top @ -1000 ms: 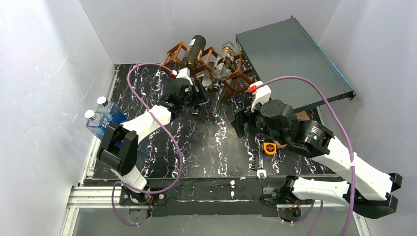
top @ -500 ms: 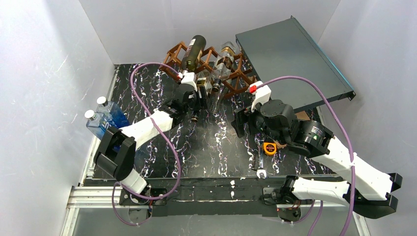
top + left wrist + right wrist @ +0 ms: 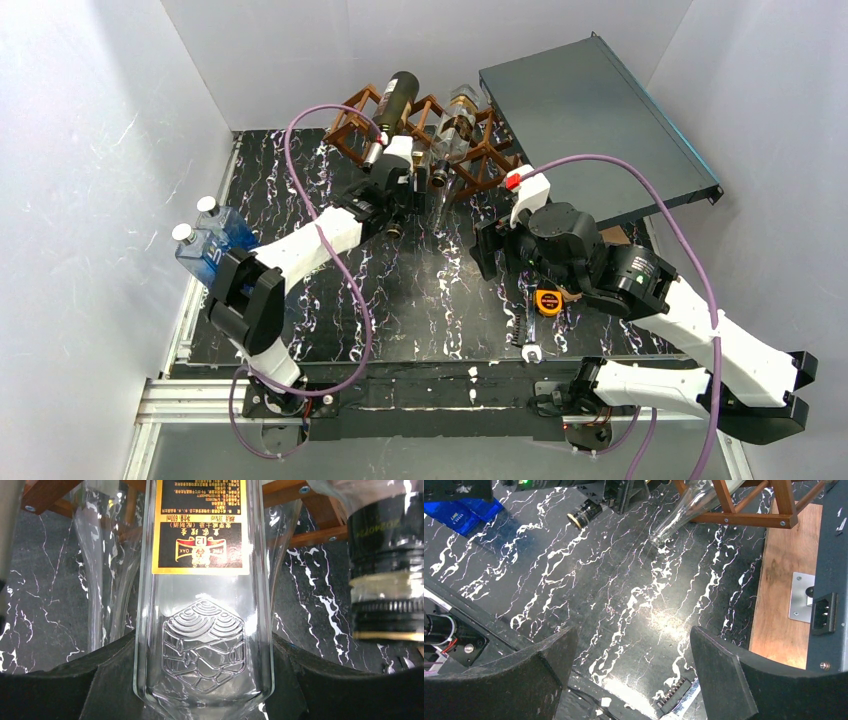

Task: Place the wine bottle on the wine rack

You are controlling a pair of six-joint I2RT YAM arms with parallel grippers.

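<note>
My left gripper is at the front of the reddish-brown wine rack and is shut on a clear glass wine bottle with a gold and black label. Both fingers press its sides, and the bottle points in among the rack's bars. In the top view the gripper mostly hides it. A dark green bottle and a clear bottle lie on the rack. My right gripper is open and empty above the marble table.
A large dark grey panel leans at the back right over a wooden board. Two blue bottles stand at the left edge. A tape measure and a black comb-like tool lie near the right arm. A dark capped bottle neck is beside the held bottle.
My left gripper has moved up and right toward the rack, carrying the clear bottle in between the bars. The right arm has not moved.
</note>
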